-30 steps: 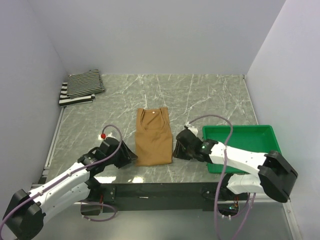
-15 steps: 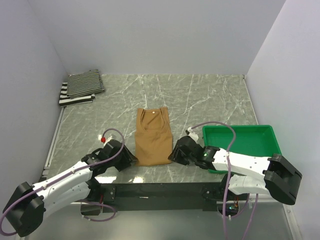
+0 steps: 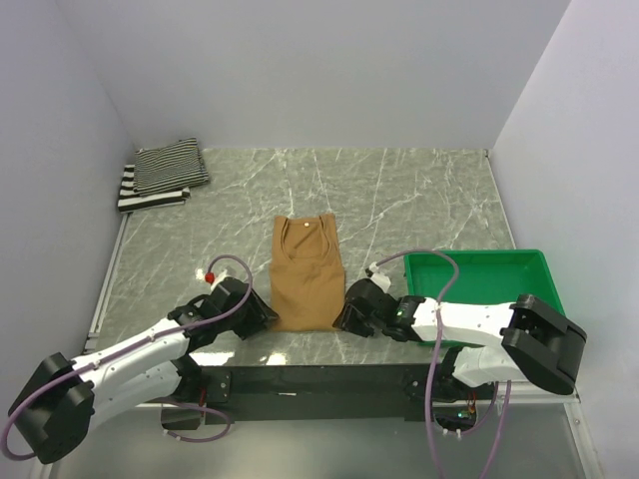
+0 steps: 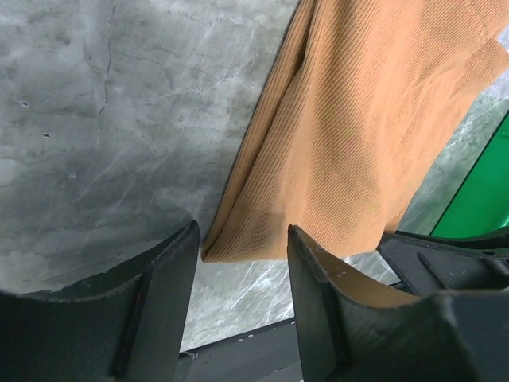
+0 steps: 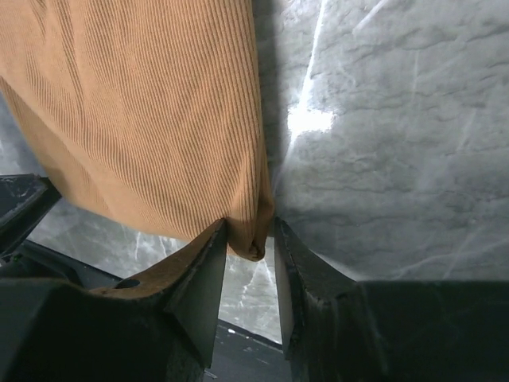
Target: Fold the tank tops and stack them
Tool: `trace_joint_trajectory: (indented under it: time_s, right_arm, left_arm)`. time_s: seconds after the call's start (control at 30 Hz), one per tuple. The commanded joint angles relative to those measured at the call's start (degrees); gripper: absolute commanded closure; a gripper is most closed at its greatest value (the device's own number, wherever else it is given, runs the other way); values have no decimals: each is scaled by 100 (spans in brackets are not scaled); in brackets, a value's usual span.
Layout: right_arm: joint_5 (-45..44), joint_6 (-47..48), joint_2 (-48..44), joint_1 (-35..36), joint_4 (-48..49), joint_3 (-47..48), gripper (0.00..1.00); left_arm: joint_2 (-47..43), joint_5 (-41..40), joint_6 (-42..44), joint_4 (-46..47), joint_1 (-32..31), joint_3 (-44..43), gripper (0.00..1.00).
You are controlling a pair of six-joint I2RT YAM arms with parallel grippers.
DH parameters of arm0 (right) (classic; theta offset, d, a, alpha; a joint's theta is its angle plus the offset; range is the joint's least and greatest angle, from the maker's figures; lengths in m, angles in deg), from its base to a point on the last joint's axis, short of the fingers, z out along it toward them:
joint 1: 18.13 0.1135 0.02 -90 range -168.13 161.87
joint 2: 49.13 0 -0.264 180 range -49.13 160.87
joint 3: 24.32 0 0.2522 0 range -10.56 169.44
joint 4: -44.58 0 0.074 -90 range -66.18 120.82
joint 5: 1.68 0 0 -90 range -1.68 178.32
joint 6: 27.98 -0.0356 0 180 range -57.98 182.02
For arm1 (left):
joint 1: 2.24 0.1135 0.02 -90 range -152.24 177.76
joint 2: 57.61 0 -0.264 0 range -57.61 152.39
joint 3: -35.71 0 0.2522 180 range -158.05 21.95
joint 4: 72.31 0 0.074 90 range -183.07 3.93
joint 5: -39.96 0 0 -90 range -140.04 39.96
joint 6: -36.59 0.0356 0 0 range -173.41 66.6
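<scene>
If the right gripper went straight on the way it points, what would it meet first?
The tan tank top: its near corner sits between the open fingers of the right gripper. Depth unclear; nothing else intervenes.

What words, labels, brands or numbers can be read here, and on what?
None can be read.
The tan tank top has a small pale patch at its neckline, maybe a label, too small to read.
The striped tops and green tray show no print.
</scene>
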State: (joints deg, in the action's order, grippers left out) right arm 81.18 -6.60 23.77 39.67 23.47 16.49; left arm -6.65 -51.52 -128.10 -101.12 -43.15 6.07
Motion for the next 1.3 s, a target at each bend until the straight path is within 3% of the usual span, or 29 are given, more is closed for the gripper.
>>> trace_joint_trajectory:
  time_s: [0.0, 0.4, 0.47, 0.7, 0.93, 1.27]
  right_arm:
    - [-42, -125, 128, 91, -20, -200, 62]
    - [-121, -81, 233, 117, -108, -130, 74]
    - [-139, -55, 259, 109, -108, -103, 79]
    - [-157, 173, 286, 126, -214, 81, 100]
    - [-358, 77, -416, 609, -862, 116, 100]
    - [-797, -415, -1103, 1752, -1830, 739, 100]
  left_arm:
    - [186, -204, 60, -341, -67, 15, 46]
    - [687, -222, 43, -306, -304, 58, 63]
    - [696, -169, 104, -209, -313, 50, 76]
    - [688, 7, 666, -217, -321, -336, 99]
    - [-102, 323, 588, -727, -567, -337, 99]
    - [-1228, 174, -116, -1825, -1587, -670, 99]
